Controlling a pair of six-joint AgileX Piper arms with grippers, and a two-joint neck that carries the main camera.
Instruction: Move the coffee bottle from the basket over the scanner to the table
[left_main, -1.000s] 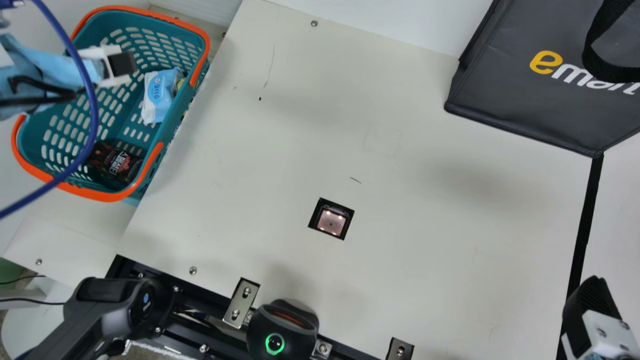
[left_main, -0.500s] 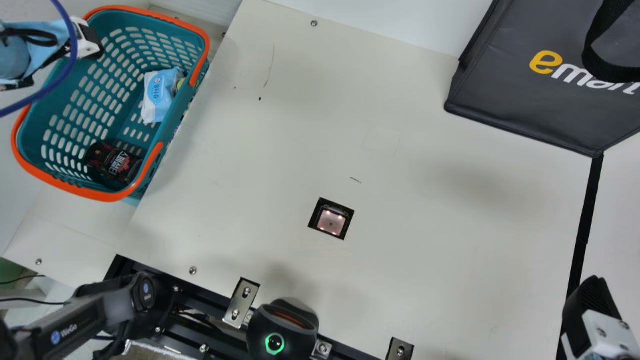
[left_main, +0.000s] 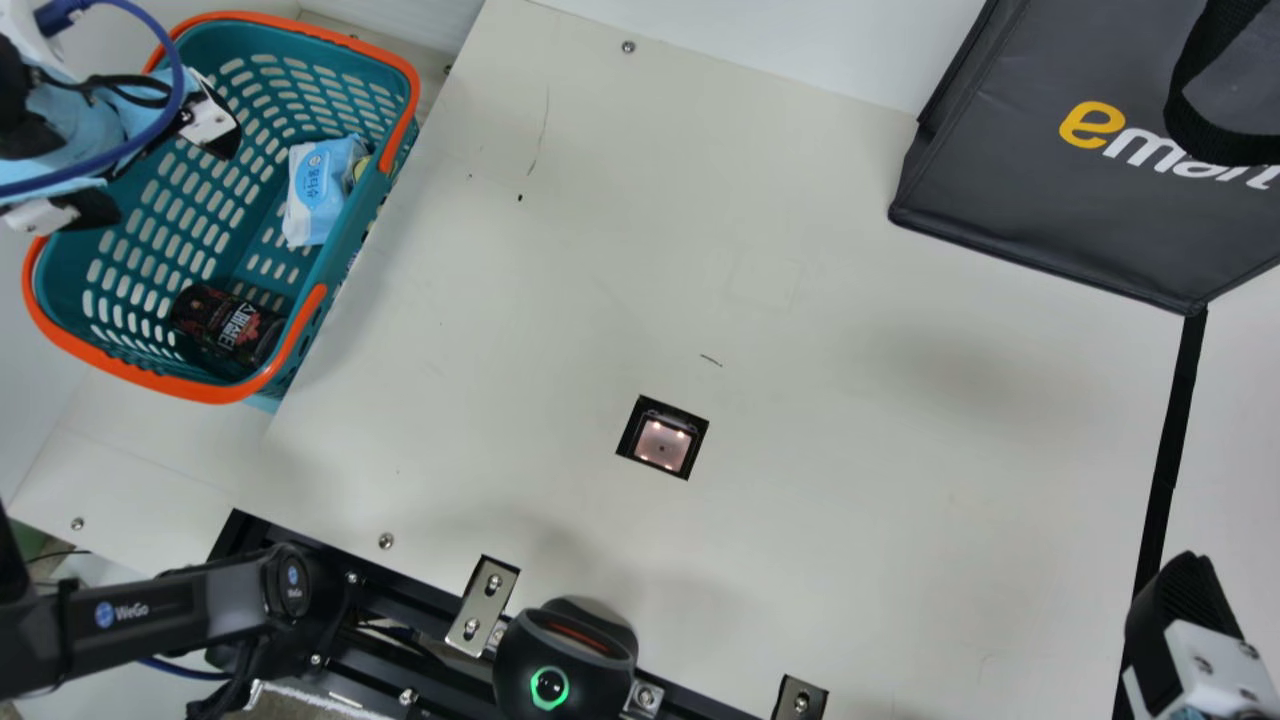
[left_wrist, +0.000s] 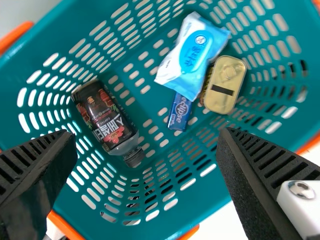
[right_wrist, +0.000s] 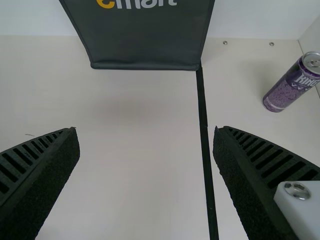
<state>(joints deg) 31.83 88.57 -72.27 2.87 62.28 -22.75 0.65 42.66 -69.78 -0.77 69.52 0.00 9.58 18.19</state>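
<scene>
My left gripper (left_main: 165, 180) hangs over the left side of the teal basket (left_main: 222, 392), its fingers spread apart and nothing between them. The dark coffee bottle (left_main: 226, 324) lies on the basket's floor at the near end. In the left wrist view the left gripper (left_wrist: 147, 145) is open above the basket (left_wrist: 167, 226), and the coffee bottle (left_wrist: 106, 120) lies on its side there, dark cap showing. The scanner (left_main: 663, 442) is set in the cream table (left_main: 800, 520). At the main view's lower right is my right gripper (left_main: 1185, 600); the right gripper (right_wrist: 146, 145) stands open and empty over the table.
With the bottle lie a wipes pack (left_wrist: 192, 56), a gold can (left_wrist: 225, 85) and a small blue pack (left_wrist: 179, 112). A dark bag (left_main: 1060, 160) stands at the back right, and a purple can (right_wrist: 292, 84) beyond the black strip. A black device (left_main: 565, 660) sits at the front edge.
My left gripper first drew back toward the basket's far left, then came a little lower in the view and turned, so both fingers now show. The right arm and the bottle stayed put.
</scene>
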